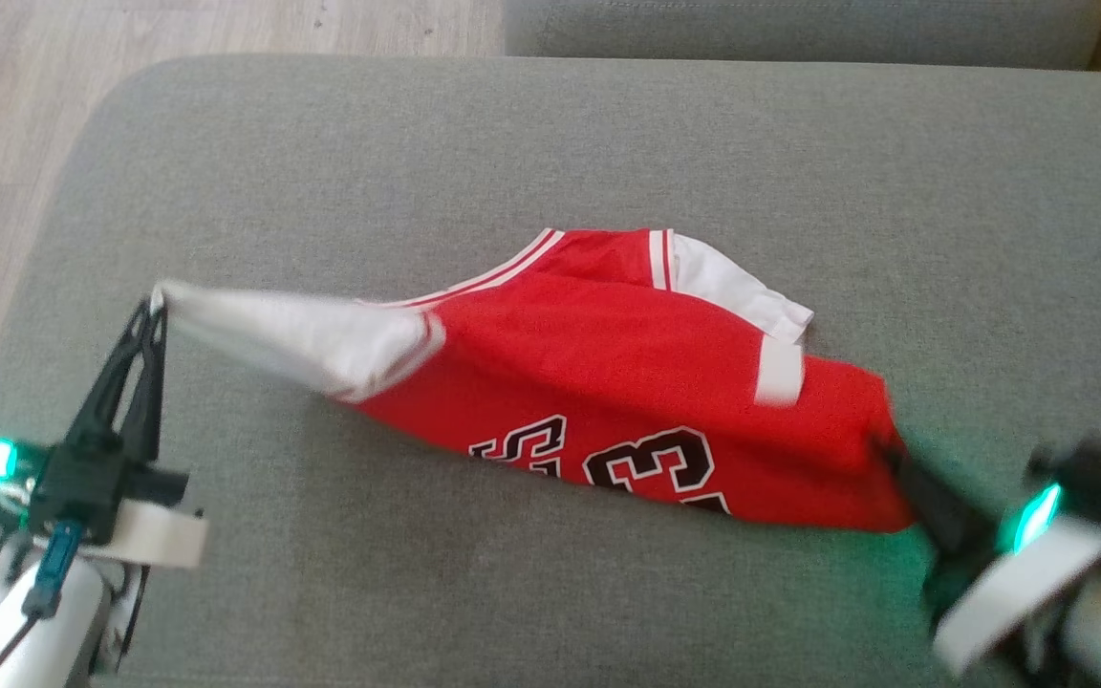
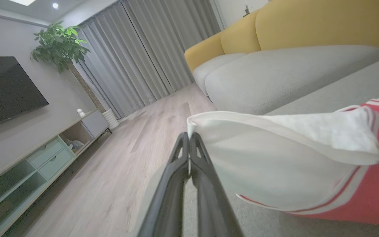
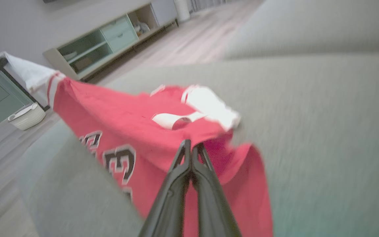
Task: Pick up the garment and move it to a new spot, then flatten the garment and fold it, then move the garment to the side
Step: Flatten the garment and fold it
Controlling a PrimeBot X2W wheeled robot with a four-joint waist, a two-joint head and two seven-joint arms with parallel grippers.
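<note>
Grey seat cushion (image 1: 550, 143) under us, and we've got both arms on the job. At the lower left of the head view our left gripper (image 1: 156, 308) has its two dark fingers pinched tight on the very tip of the white sleeve (image 1: 292, 339). The left wrist view shows it plainly, the cloth's corner nipped right at the fingertips. Over at the lower right, blurred, our right gripper (image 1: 885, 451) is clamped just as tight on the red bottom corner of the garment (image 1: 627, 373). In the right wrist view the fingers meet with red fabric caught between them. Between the two grips the garment, a red jersey with white trim and black numerals, stretches across the middle of the frame. Its near sleeve is pulled taut and lifted off the cushion, and the numerals are cut off at the lower edge. The second sleeve (image 1: 751, 291) lies toward the upper right of the jersey. Further out there's pale wooden floor (image 1: 226, 24) at the upper left. The left wrist view adds a yellow sofa back (image 2: 308, 26), grey curtains (image 2: 150, 49), a potted plant (image 2: 61, 42), a dark television (image 2: 2, 89) and a low sideboard (image 2: 44, 158).
</note>
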